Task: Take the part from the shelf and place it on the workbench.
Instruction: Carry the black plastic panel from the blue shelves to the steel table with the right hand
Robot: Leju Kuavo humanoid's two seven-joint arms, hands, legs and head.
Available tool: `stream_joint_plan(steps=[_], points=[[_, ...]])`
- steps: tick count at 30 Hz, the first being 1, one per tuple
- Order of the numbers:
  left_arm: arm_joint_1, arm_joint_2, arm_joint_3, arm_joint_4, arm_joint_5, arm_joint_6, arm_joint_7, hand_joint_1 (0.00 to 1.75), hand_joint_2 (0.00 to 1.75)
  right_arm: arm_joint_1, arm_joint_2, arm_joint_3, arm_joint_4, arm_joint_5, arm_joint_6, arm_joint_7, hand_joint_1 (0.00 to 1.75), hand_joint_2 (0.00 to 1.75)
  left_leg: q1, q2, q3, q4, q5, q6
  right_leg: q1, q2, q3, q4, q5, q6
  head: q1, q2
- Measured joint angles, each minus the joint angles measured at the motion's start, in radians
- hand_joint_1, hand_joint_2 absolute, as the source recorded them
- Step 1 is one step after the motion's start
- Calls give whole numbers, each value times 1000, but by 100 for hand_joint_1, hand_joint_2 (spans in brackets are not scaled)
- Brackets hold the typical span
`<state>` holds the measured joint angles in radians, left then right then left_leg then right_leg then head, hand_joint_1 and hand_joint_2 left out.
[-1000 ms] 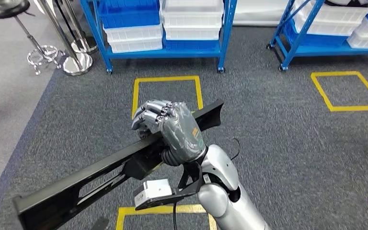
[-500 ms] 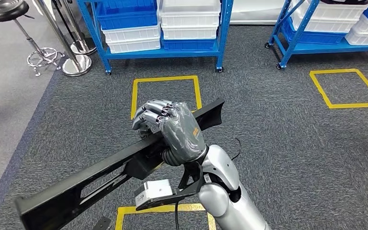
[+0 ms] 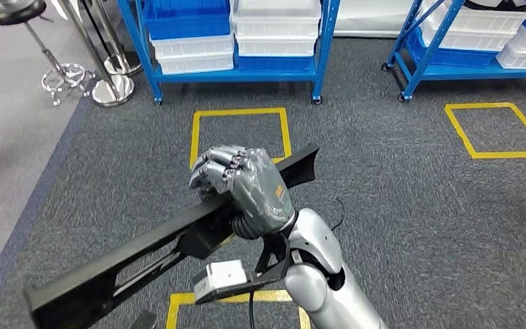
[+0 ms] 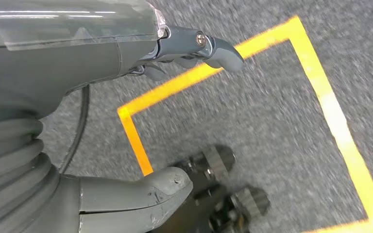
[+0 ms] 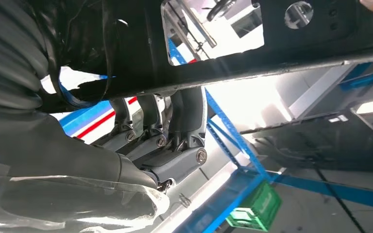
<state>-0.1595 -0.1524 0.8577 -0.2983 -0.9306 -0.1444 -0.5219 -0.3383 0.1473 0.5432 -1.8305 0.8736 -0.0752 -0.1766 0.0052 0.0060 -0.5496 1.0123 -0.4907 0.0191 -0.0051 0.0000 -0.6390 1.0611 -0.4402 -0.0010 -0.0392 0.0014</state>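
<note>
Part (image 3: 144,257) is already off the shelf: a long black bar with cut-out slots, carried above the grey carpet. The right hand (image 3: 243,185) is clenched around it, fingers wrapped over the upper edge. The grip sits much nearer to one end of the bar. The short end points toward the blue shelf rack (image 3: 229,41), slightly to the right. The long end runs back toward the robot's left side, away from the rack, and hangs a little lower. So the long axis lies diagonal, and most of the weight seems to be on the left of the grip; I judge the bar may want to tip there when it is set down. No workbench is in sight, so the carrying step is not finished.

The left hand (image 4: 126,126) hangs over the carpet near a yellow floor marking (image 4: 320,92). Its fingers are apart and it holds nothing.

The head view gives the whole length and direction of the bar. The right wrist view shows instead the fingers (image 5: 150,131) hooked over the bar's edge from below, and its cut-out holes against the bright room.
</note>
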Motion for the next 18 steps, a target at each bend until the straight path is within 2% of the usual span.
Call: stream_joint_plan(steps=[3, 5, 6, 8, 9, 10, 11, 13, 14, 15, 17, 18], points=[[-3, 0, -1, 0, 1, 2, 3, 0, 175, 0, 0, 0, 0, 1, -1, 0, 175, 175, 0, 2, -3, 3, -7, -15, 1, 3, 3, -15, -7, -13, 0, 0], [-4, 1, -1, 0, 1, 2, 3, 0, 175, -2, 0, 0, 0, 1, -2, 0, 175, 175, 3, 1, -17, 41, -36, -26, -4, 2, 11, -22, -7, -24, 0, 0], [-4, 1, -2, 0, 1, 2, 3, 0, 175, -3, 1, 0, 0, 1, -2, 0, 175, 175, 5, 0, -39, 90, -63, -31, -5, 1, 14, -24, -7, -28, 0, 0], [-3, 0, -2, 0, 1, 3, 4, 0, 175, -4, 1, 0, 0, 1, -2, -1, 175, 175, 7, 0, -103, 220, -119, -38, -3, 1, 15, -24, -9, -32, 0, 0], [-1, 0, -2, 0, 1, 4, 5, 0, 175, -4, 1, 0, 0, 1, -2, -1, 175, 175, 8, 0, -130, 268, -130, -40, -2, 1, 15, -24, -10, -33, 0, 0], [-1, 0, -2, 0, 1, 5, 7, 0, 175, -4, 1, 0, 0, 1, -2, -1, 175, 175, 8, 0, -139, 279, -120, -40, -1, 2, 15, -23, -10, -34, 0, 0], [0, 0, -2, 0, 1, 7, 9, 0, 175, -4, 1, 0, 0, 1, -2, -1, 175, 175, 8, 0, -132, 254, -92, -40, -1, 3, 16, -22, -11, -34, 0, 0], [-1, 1, -3, 0, 1, 10, 11, 0, 175, -4, 1, 0, 0, 1, -2, -1, 175, 175, 7, 0, -77, 125, -16, -33, 0, 4, 18, -20, -13, -32, 0, 0], [-2, 1, -3, 0, 1, 12, 12, 0, 175, -5, 1, 0, 0, 1, -2, -1, 175, 175, 5, -1, -50, 65, 6, -29, 1, 5, 17, -18, -14, -30, 0, 0], [-2, 1, -4, 0, 1, 15, 13, 0, 175, -5, 1, 0, 0, 0, -2, -1, 175, 175, 3, -1, -32, 25, 17, -24, 2, 5, 16, -18, -13, -25, 0, 0], [-2, 1, -4, 0, 2, 18, 14, 0, 175, -5, 1, 0, 0, -2, -3, -1, 175, 175, -2, -3, -25, 3, 16, -16, 3, 5, 13, -20, -10, -15, 0, 0], [-1, 1, -4, 0, 2, 20, 15, 0, 175, -5, 1, 0, 0, -5, -3, -1, 175, 175, 0, -3, -24, -1, 20, -10, 3, 5, 13, -21, -9, -9, 0, 0]])
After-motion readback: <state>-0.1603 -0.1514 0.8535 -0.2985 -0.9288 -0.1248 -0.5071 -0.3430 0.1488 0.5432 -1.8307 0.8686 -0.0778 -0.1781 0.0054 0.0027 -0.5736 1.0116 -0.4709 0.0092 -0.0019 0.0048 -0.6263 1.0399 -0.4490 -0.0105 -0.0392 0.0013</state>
